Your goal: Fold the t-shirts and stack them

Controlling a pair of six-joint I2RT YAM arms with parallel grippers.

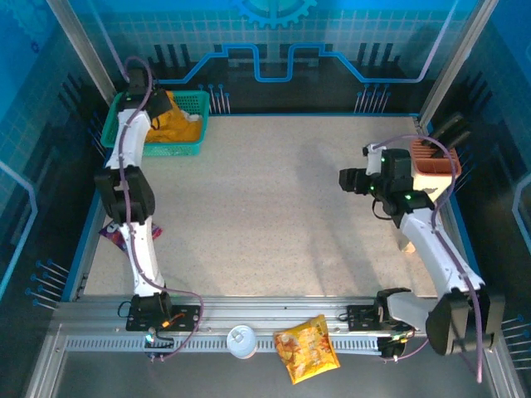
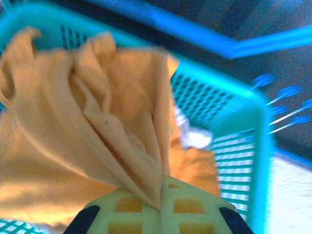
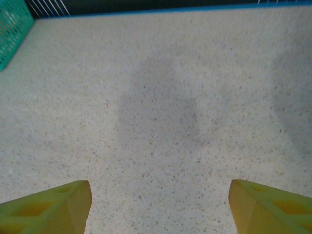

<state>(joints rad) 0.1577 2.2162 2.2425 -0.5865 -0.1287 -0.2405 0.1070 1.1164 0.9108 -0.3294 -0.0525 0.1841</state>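
Left wrist view: left pincer (image 2: 160,207) is clenched on a pinch of the mustard shirt (image 2: 97,122), and the cloth fans away from the closed fingertips in long pleats. The shirt is bunched up inside the teal basket (image 2: 243,122). The off-white shirt (image 2: 195,139) peeks out beside it, partly tucked under the mustard cloth toward the basket's corner.

Top view: the basket sits at the far left corner of the tabletop (image 1: 265,224), with the left arm stretched out over it. The right pincer (image 1: 347,180) hangs over the right half of the tabletop, well apart from the basket. Its fingers are spread with nothing between them and bare surface below. A snack packet (image 1: 307,348) lies on the near rail and isn't part of the job.

Judgement: the step in hand looks like getting the first shirt out of the basket. Nothing is folded or stacked yet, so the task is barely begun.

Handling: the shirt is light, soft and floppy with no stiffness, so it will drape and trail from whatever point is pinched. It isn't fragile or slippery, but it could snag on the basket mesh or drag the off-white shirt along.

The present hold looks like a mid-cloth gather, which is fine for lifting out. For spreading it flat, better holds are probably the shoulders or two hem corners, one per pincer. I can't tell which part of the shirt is pinched now.
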